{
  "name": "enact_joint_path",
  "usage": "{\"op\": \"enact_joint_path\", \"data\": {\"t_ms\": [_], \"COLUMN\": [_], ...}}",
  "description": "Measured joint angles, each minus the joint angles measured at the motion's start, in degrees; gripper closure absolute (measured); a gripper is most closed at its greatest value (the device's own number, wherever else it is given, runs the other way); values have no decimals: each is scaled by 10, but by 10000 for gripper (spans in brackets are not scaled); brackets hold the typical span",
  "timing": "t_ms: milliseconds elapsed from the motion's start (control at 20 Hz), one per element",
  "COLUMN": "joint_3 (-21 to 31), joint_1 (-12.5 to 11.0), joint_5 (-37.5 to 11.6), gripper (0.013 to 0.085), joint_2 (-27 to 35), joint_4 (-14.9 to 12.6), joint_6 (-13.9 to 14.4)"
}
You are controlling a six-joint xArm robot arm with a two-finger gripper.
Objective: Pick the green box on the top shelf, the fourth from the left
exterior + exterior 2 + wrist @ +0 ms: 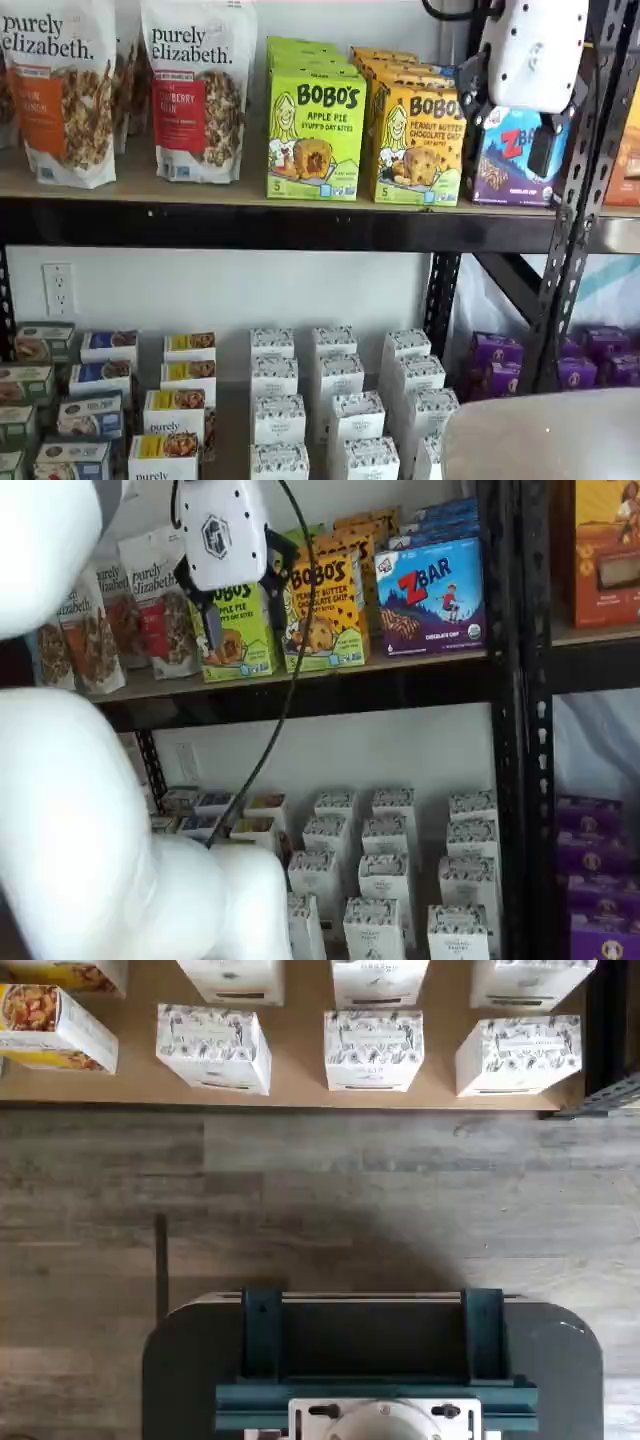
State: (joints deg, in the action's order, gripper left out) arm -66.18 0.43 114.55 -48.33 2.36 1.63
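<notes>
green box upright on top shelf

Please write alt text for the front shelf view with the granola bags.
A green box of Bobo's apple pie bites stands on the top shelf, between granola bags and a yellow-orange Bobo's box. The white gripper hangs open, holding nothing.

The green box is lime green with a cartoon blonde girl. At its 3 o'clock the peanut butter box is yellow-orange, the ZBar box blue.
</notes>
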Motion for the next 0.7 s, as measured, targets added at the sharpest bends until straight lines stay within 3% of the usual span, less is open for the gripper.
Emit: {"op": "enact_joint_path", "data": {"t_ms": [50,100,150,550,700], "joint_3": [4,15,18,20,21], "joint_1": [-11,-38,-45,-39,-15], "joint_5": [-7,-24,-30,-35,-44], "gripper": [130,130,130,130,130], "joint_2": [-4,-16,-19,-20,-17], "joint_4": [11,41,50,53,43], "joint_6": [-6,-21,-26,-21,-2]}}
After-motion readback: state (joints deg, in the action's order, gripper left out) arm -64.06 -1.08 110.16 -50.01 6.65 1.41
